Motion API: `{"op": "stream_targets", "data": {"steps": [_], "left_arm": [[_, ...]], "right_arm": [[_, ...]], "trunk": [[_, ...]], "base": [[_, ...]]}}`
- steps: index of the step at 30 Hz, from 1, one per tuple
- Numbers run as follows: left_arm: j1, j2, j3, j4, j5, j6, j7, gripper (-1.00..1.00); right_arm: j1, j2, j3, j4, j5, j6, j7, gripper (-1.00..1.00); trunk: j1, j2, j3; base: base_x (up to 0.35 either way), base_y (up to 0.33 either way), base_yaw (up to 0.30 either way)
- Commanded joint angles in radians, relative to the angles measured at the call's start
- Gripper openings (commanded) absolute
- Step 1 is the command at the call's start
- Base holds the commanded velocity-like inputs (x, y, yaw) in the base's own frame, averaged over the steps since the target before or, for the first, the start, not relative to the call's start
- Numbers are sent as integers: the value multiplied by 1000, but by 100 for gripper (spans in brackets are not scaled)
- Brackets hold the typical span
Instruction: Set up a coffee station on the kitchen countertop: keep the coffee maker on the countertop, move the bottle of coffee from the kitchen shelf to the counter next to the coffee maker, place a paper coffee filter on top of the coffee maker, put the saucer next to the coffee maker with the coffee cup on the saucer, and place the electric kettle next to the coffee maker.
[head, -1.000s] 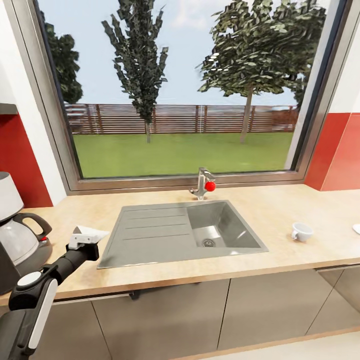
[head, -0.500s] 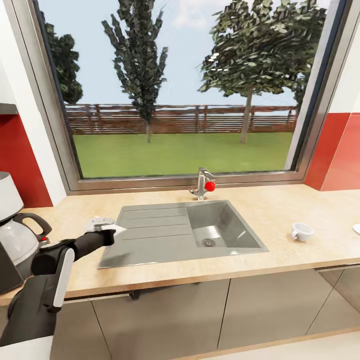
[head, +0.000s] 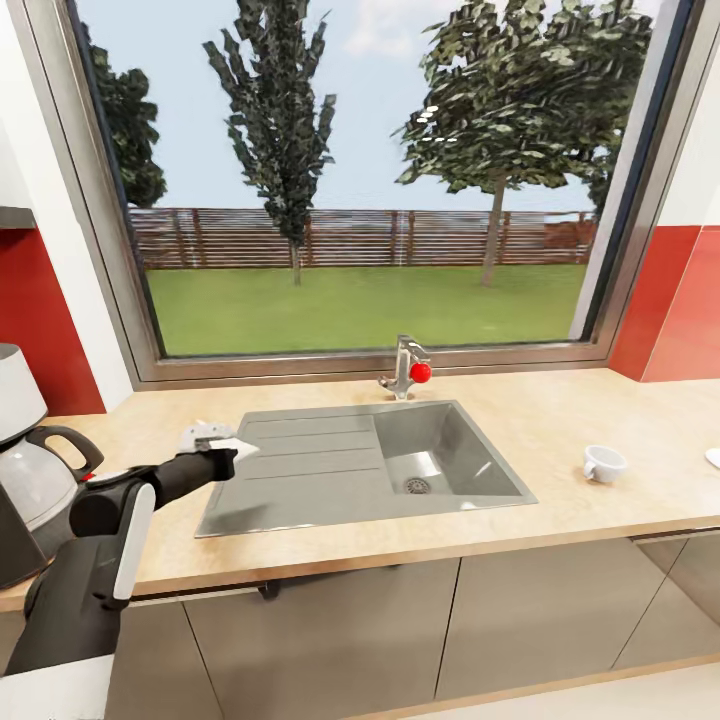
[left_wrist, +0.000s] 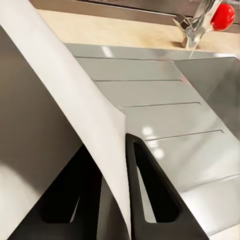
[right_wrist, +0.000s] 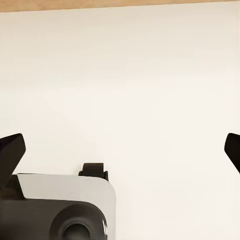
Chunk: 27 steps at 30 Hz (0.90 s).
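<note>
The coffee maker (head: 30, 470) stands at the far left of the kitchen countertop (head: 560, 420), its white filter basket above the glass carafe. My left gripper (head: 215, 445) hovers over the sink's left rim, to the right of the machine, shut on a white paper coffee filter (head: 205, 438). In the left wrist view the filter (left_wrist: 65, 90) is a white sheet pinched between the black fingers of the left gripper (left_wrist: 107, 150). A white coffee cup (head: 603, 463) lies on the counter at the right. A sliver of the white saucer (head: 714, 457) shows at the right edge. My right gripper (right_wrist: 122, 147) is open over a pale surface.
A grey steel sink (head: 330, 470) with a draining board is set into the middle of the counter. Behind it stands a faucet (head: 405, 365) with a red knob, under a large window. Grey cabinet fronts (head: 330, 630) run below.
My left arm has carried the filter up and to the right, away from the coffee maker and onto the sink's left rim. The cup has not moved.
</note>
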Motion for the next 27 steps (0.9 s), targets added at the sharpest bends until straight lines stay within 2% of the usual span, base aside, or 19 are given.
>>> {"op": "stream_targets", "data": {"steps": [1,27], "left_arm": [[-2,0,1,-1,5,7,-2,-100],[-5,0,0,-2,8,6,-2,-100]], "right_arm": [[-1,0,1,1,1,-3,0,100],[-1,0,1,1,1,-3,1,100]], "trunk": [[0,-1,-1],[0,-1,-1]], "base": [[0,0,0],[0,0,0]]}}
